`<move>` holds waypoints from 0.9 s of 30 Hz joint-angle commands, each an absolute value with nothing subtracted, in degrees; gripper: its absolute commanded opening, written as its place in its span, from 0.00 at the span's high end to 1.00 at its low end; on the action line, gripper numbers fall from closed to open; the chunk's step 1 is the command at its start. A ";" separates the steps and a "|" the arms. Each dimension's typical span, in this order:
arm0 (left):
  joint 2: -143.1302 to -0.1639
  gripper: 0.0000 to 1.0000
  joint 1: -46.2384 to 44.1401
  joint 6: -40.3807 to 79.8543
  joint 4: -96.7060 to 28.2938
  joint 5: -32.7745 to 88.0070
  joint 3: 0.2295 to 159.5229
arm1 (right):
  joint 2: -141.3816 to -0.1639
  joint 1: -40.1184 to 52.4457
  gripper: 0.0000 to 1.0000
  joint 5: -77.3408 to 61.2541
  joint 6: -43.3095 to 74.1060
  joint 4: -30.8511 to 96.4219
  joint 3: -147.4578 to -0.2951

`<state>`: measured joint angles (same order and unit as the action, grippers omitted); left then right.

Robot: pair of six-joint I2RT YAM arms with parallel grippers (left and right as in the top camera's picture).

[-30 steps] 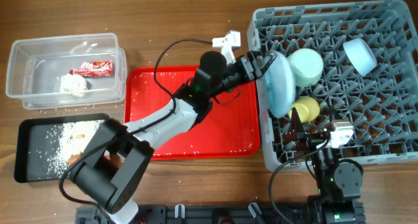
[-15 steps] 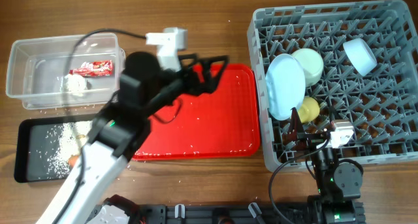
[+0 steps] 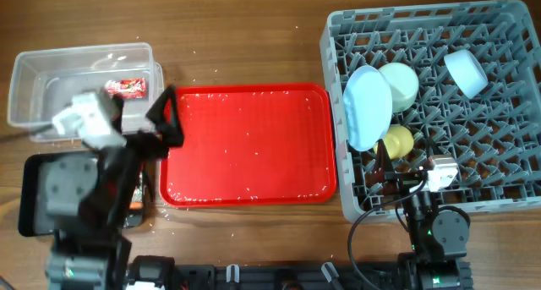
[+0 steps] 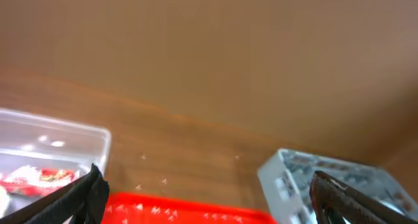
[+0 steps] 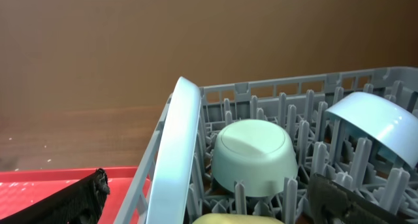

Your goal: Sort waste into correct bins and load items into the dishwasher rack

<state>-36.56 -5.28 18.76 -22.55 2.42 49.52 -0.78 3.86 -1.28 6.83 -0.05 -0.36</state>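
The pale blue-white plate point(image 3: 369, 106) stands on edge in the grey dishwasher rack point(image 3: 507, 197), next to a pale green bowl point(image 3: 397, 84), a yellow-green bowl point(image 3: 395, 141) and a light blue bowl point(image 3: 466, 72). My left gripper point(image 3: 167, 119) is open and empty at the red tray's left edge, beside the clear tub point(image 3: 51, 57) that holds the red wrapper point(image 3: 127, 87). My right gripper point(image 3: 380, 173) is open and empty over the rack's front left part. In the right wrist view the plate point(image 5: 179, 159) sits between the jaws. The spoon and the paper wad are hidden.
The red serving tray point(image 3: 249, 142) with white crumbs lies between the bins and the rack. My left arm covers most of the black tray point(image 3: 30, 201). In the left wrist view, the red tray point(image 4: 183, 214), the tub point(image 4: 59, 129) and a rack corner point(image 4: 326, 178) show.
My left gripper let go of the plate, which stays standing in the rack, and swung left across the red tray to the clear tub. The right arm has not moved.
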 commanded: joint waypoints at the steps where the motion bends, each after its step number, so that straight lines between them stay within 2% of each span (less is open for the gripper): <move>1: -26.68 0.00 -2.72 16.93 -16.51 3.57 36.23 | -0.43 3.62 0.00 -1.98 7.66 -0.27 -0.30; 6: -11.22 0.00 -2.72 20.23 -7.68 3.57 18.55 | -0.43 3.62 0.00 -1.98 7.64 -0.30 -0.30; 11: -1.37 0.00 -2.70 20.38 -6.57 3.55 8.25 | -0.43 3.62 0.00 -2.00 7.66 -0.27 -0.30; 17: -0.14 0.00 -2.79 20.36 -3.49 3.62 0.25 | -0.43 3.62 0.00 -1.98 7.64 -0.27 -0.30; 27: -0.16 0.00 -3.53 20.36 -4.08 3.55 0.32 | -0.43 3.62 0.00 -2.00 7.66 -0.27 -0.30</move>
